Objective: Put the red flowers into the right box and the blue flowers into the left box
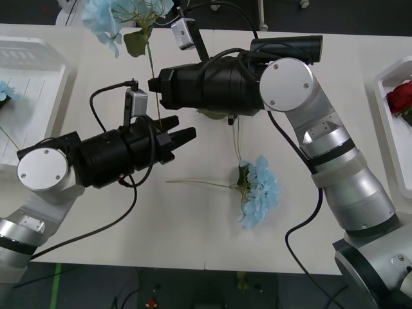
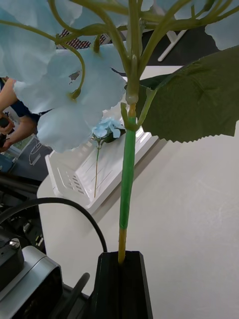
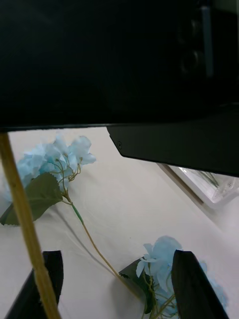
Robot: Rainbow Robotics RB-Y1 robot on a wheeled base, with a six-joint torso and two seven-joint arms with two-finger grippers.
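Observation:
My right gripper (image 1: 153, 84) reaches across the table and is shut on the thin stem of a blue flower (image 1: 119, 16), held upright above the table with its head at the far edge. In the right wrist view the black fingers (image 2: 121, 279) pinch that stem below the pale petals (image 2: 74, 99). My left gripper (image 1: 183, 138) hovers open just below it; the stem's lower end (image 3: 22, 219) hangs beside one finger (image 3: 47, 279). Another blue flower (image 1: 257, 190) lies on the table. The left box (image 1: 35, 84) holds a blue flower (image 2: 107, 127). Red flowers (image 1: 400, 96) lie in the right box (image 1: 386, 106).
In the left wrist view two blue flowers (image 3: 55, 157) (image 3: 159, 254) lie on the white table (image 1: 193, 225) under the right arm (image 3: 119, 60). The right arm's forearm (image 1: 212, 80) spans the table's middle. The table's near edge runs along the bottom of the front view.

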